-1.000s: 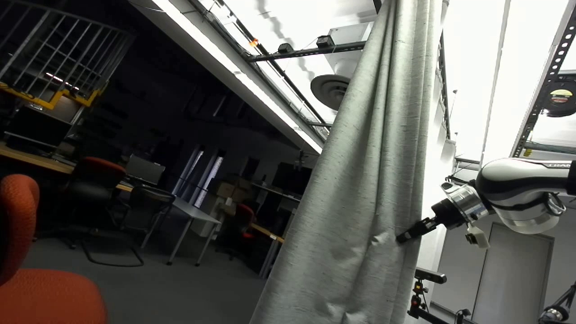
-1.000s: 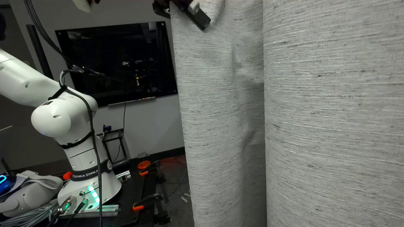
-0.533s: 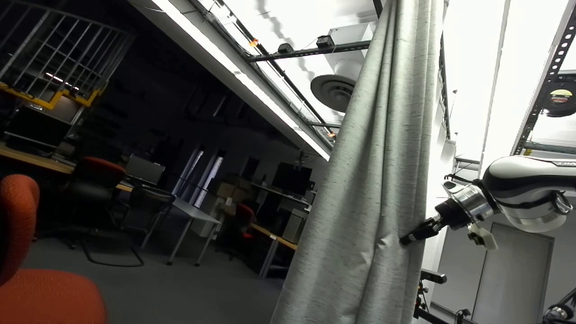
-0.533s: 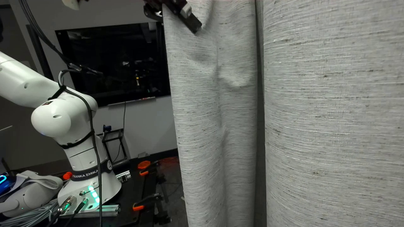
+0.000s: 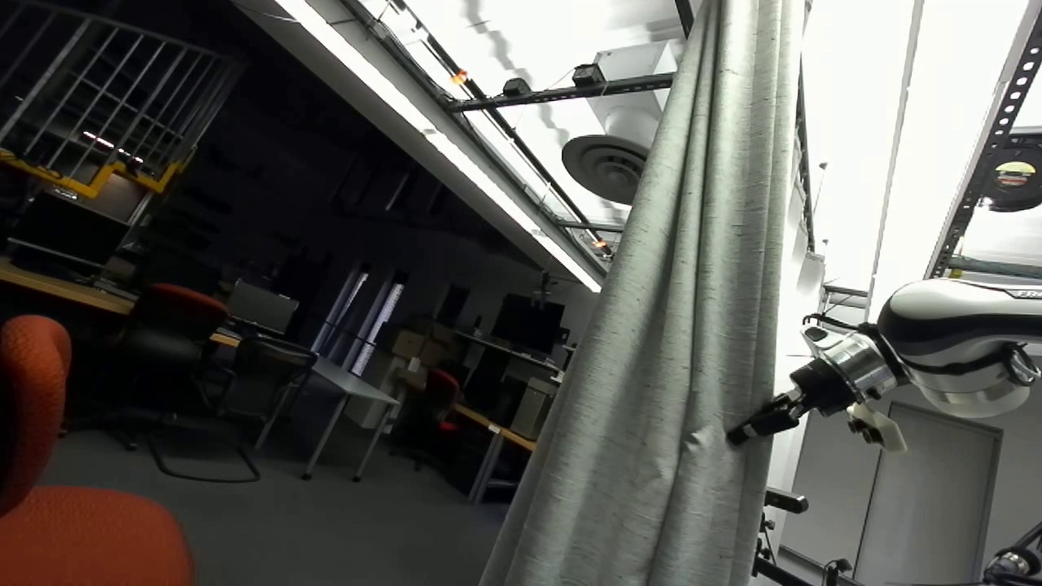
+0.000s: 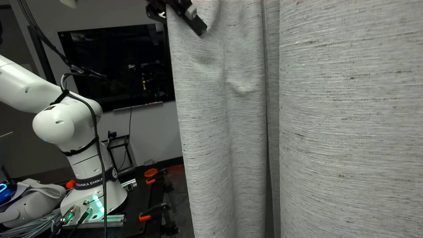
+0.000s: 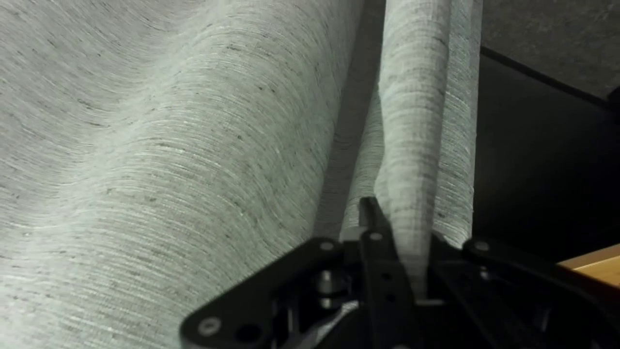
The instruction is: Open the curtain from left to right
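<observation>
The curtain is tall, pale grey-white ribbed fabric hanging in long vertical folds. It fills the middle right of an exterior view [image 5: 643, 391] and the right half of an exterior view [image 6: 343, 119]. In the wrist view the curtain [image 7: 203, 145] covers the left and middle. My gripper [image 7: 402, 237] is closed around a narrow fold of the curtain, which runs down between the two fingers. The right fingertip is partly hidden behind that fold. The gripper also shows in both exterior views, at the curtain's edge [image 5: 745, 435] and at the top [image 6: 200, 28], tilted downward.
A camera on a stand [image 5: 785, 500] is below the arm, beside the curtain. The robot base [image 6: 94, 198] stands on a black table with orange-tipped clamps [image 6: 152, 215]. A wall screen [image 6: 119, 66] is behind. An orange chair [image 5: 89, 537] and desks are beyond the curtain.
My gripper has moved slightly toward the robot's side, drawing the curtain's edge with it. The curtain's folds have shifted, and a strip of fabric now shows between two folds.
</observation>
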